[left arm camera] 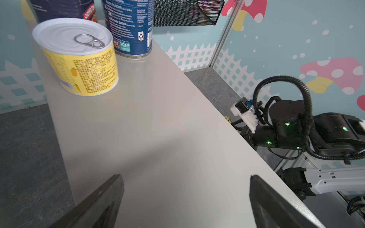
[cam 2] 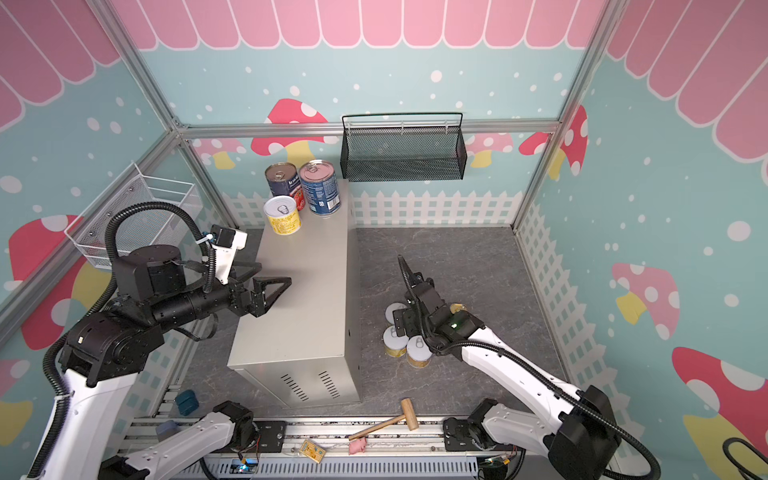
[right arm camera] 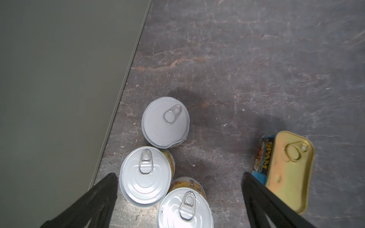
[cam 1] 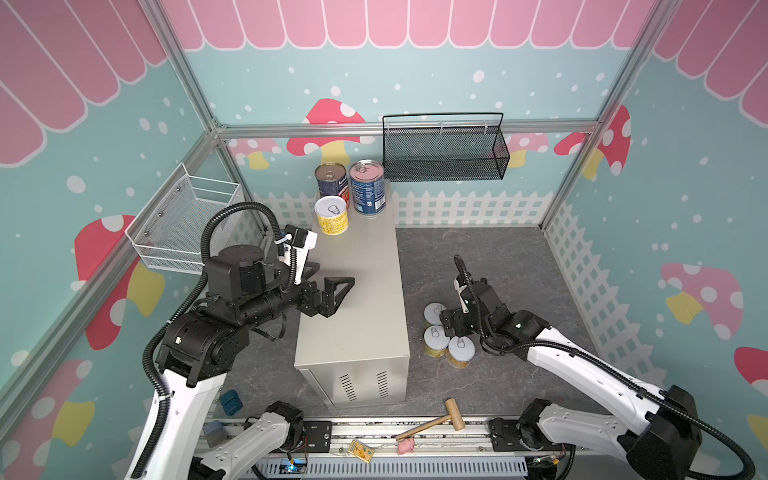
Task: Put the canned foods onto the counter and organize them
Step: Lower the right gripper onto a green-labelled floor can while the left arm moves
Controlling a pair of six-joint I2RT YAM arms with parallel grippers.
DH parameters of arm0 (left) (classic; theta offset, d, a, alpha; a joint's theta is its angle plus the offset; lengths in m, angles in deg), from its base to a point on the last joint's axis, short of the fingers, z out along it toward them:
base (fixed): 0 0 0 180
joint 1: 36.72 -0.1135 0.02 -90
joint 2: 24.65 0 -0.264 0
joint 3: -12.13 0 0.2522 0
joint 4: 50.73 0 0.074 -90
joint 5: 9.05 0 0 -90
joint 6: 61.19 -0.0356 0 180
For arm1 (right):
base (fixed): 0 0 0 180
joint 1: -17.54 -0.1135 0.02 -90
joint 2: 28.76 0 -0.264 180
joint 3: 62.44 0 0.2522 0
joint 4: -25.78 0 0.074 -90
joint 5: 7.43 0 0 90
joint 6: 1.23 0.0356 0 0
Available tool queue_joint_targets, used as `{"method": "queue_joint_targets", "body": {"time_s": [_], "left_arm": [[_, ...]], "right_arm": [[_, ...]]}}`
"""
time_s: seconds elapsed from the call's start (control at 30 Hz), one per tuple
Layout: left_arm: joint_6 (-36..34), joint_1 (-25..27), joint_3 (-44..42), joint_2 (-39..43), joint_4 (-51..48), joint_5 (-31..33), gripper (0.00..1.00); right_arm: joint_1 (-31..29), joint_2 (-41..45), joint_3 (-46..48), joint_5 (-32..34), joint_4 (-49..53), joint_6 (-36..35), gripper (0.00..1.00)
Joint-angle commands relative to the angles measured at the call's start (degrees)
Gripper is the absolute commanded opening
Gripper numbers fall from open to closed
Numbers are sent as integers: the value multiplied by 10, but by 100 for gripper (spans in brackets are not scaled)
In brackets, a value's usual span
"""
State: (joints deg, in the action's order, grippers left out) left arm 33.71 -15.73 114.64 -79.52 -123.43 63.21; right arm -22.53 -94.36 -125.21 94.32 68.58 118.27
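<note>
Evidently to save space, three cans [cam 1: 331, 215] cluster at the counter's [cam 1: 357, 299] far end; the left gripper [left arm camera: 185, 177] hovers open, empty, over its bare middle. The right gripper [right arm camera: 178, 175] hangs open above three short cans [right arm camera: 145, 175] and a rectangular tin [right arm camera: 286, 167] on the floor [right arm camera: 237, 59], seemingly choosing one.

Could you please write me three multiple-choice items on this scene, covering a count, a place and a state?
1. How many cans stand on the counter? A. two B. three C. five
2. Where is the SPAM tin? A. on the dark floor B. on the counter C. stacked on another tin
3. The right gripper is: A. shut on a can B. shut, empty C. open, holding nothing

Key: 1 B, one short yellow can and two tall blue cans stand at its far end. 2 A, it sits apart from three short cans. 3 C, its jaws stand wide above those cans.
</note>
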Motion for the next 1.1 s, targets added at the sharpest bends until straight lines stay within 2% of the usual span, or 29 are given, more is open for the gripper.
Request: {"method": "queue_joint_targets", "body": {"time_s": [0.0,0.23,0.37,0.53,0.77,0.87,0.97,1.07], "left_arm": [[-21,11,-1,0,-14,20,99],[-34,21,0,-5,-14,13,99],[-52,22,8,-7,-25,-30,99],[-72,84,51,-36,-68,-41,99],[-77,206,121,-99,-85,20,99],[-78,267,143,-135,-84,68,99],[-84,313,163,-168,-85,116,99],[-89,343,184,-194,-85,137,99]], "right_arm": [[2,-18,22,-40,-76,32,98],[5,-97,31,-47,-141,38,98],[16,-144,22,-52,-167,45,99],[29,-187,9,-50,-185,48,99],[37,-232,-10,-61,-204,42,98],[37,-239,-14,-59,-205,39,98],[38,-240,-16,-52,-206,35,98],[39,-241,-16,-48,-206,30,97]]}}
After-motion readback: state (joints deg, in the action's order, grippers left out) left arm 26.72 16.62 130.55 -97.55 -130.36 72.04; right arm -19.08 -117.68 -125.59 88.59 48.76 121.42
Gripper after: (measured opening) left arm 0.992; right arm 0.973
